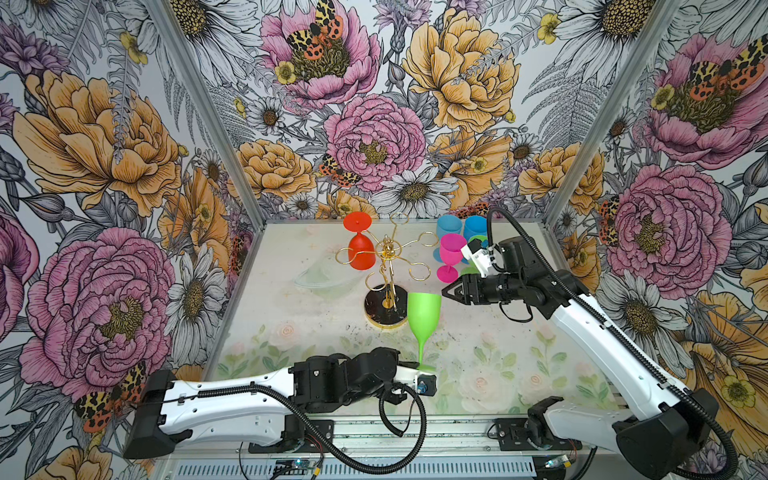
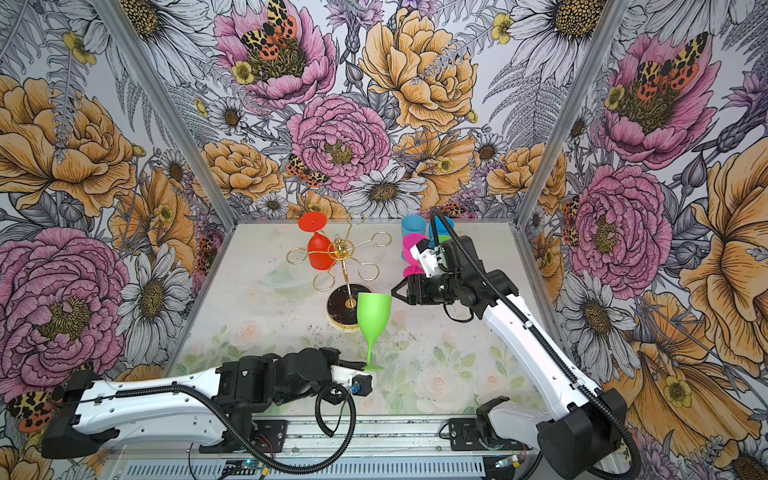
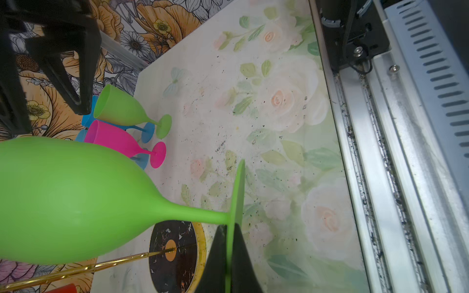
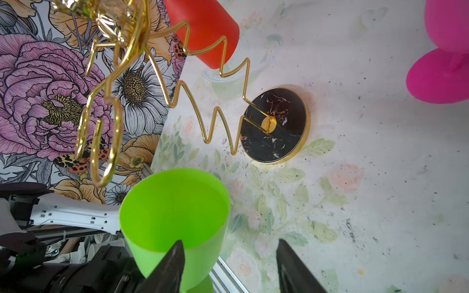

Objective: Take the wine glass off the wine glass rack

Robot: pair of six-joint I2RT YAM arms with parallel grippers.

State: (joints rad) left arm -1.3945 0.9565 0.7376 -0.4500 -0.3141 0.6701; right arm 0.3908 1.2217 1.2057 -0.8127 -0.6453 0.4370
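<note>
A green wine glass [image 1: 424, 311] [image 2: 374, 311] stands upright, bowl up, just in front of the wine glass rack's black base [image 1: 386, 309]. My left gripper [image 1: 424, 367] [image 3: 229, 228] is shut on the edge of its flat foot. The glass is apart from the gold wire rack [image 1: 388, 253] [image 2: 340, 249] [image 4: 275, 124]. A red glass [image 1: 360, 249] [image 4: 208, 28] hangs upside down from a far-left loop. My right gripper [image 1: 451, 291] [image 4: 231, 243] is open beside the green bowl's [image 4: 172, 210] rim. I cannot tell whether it touches the bowl.
A pink glass [image 1: 451, 253], two blue glasses [image 1: 449, 226] and another green glass [image 3: 121, 109] stand together at the back right, behind my right arm. The metal rail [image 3: 380, 152] runs along the table's front edge. Patterned walls close in three sides.
</note>
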